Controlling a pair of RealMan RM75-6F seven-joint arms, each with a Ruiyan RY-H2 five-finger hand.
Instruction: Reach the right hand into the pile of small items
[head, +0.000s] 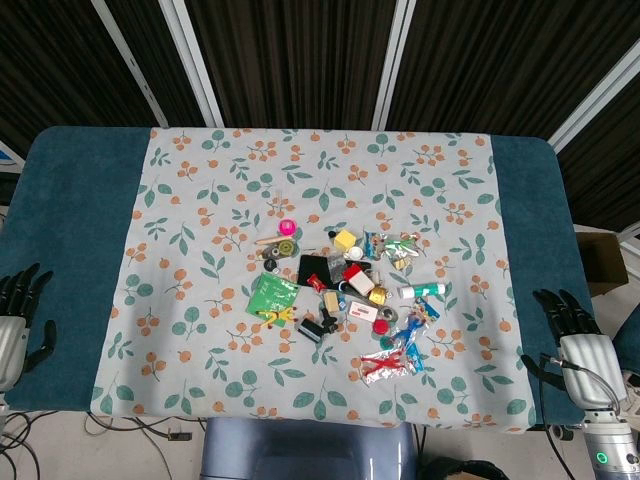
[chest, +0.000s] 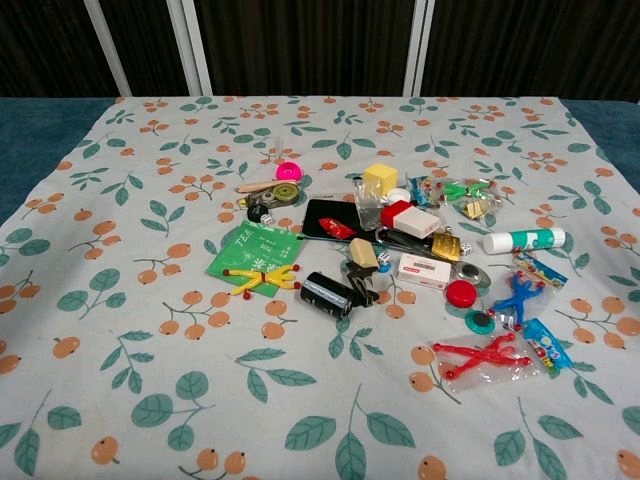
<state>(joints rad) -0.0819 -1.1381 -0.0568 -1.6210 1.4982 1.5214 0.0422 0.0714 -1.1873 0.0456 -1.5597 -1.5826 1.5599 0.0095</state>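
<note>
The reach seems not yet begun: the right hand (head: 572, 330) rests at the bench (head: 70, 200) edge, fingers apart and empty (left hand (head: 20, 310) likewise), and must travel inward to the pile of small items (head: 350, 290).

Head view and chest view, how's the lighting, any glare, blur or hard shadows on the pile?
Head view: even, soft light; the pile of small items is sharp but small, and the right hand and left hand sit at the frame edges. Chest view: closer and crisp, short soft shadows under items, slight shine on the glue stick, no hands visible.
</note>
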